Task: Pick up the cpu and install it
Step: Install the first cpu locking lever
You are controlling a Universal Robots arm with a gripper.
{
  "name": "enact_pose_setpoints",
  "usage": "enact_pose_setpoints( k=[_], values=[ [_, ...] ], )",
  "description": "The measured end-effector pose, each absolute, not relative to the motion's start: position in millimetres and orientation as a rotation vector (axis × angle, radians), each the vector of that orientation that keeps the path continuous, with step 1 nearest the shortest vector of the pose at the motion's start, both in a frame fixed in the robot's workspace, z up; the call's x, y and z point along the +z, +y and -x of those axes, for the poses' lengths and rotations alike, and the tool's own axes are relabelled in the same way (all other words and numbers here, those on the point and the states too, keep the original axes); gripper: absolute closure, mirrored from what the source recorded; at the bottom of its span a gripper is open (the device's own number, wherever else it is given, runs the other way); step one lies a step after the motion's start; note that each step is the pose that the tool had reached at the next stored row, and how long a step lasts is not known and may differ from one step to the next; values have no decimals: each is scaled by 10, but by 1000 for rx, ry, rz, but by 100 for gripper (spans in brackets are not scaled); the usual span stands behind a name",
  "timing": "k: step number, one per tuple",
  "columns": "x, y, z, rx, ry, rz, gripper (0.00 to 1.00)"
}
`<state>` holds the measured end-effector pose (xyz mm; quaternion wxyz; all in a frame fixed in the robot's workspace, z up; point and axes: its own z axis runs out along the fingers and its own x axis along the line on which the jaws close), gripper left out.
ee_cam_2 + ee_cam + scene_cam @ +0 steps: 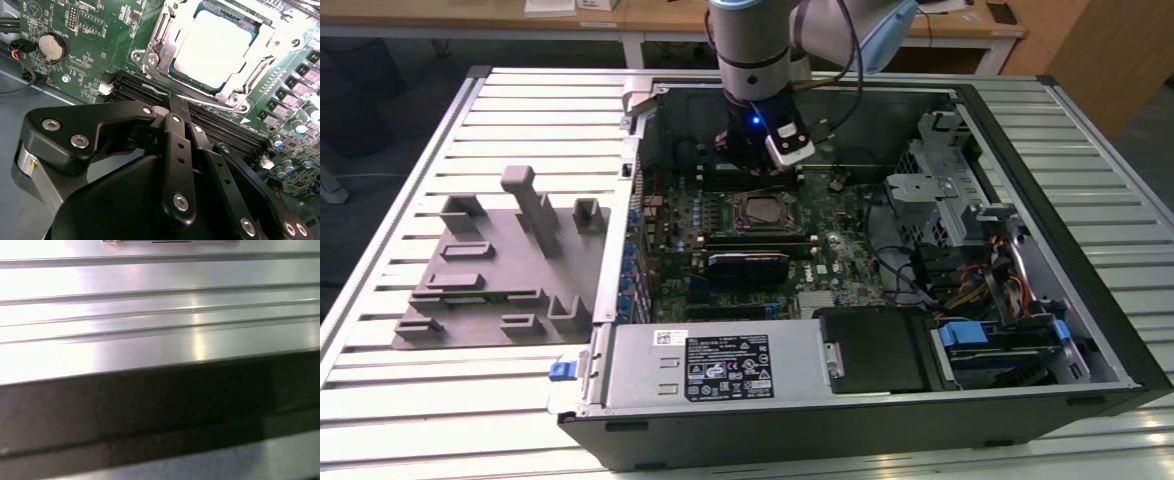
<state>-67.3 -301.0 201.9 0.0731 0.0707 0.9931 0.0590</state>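
Observation:
The cpu [218, 46], a shiny silver-white square, lies flat in the metal-framed socket [155, 50] on the green motherboard. In the exterior view the cpu [757, 211] sits mid-board inside the open computer case. My gripper [750, 165] hangs just behind the socket, above the board. In the second wrist view its black linkage converges over the memory slots [220, 130], and the gripper [176, 102] is shut with nothing between its fingers. It stands apart from the cpu.
A grey fixture plate [494, 270] with upright blocks lies on the ribbed metal table at the exterior view's left. The case walls [640, 120], power supply [720, 365], drive cage [947, 190] and cables [947, 280] crowd the board. The first wrist view shows the ribbed table [150, 315].

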Motion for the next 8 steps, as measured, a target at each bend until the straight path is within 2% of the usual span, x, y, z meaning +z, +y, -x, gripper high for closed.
enact_pose_setpoints(
  k=[8],
  values=[
    [2013, -3010, 673, 172, 2977, -264, 89]
  ],
)
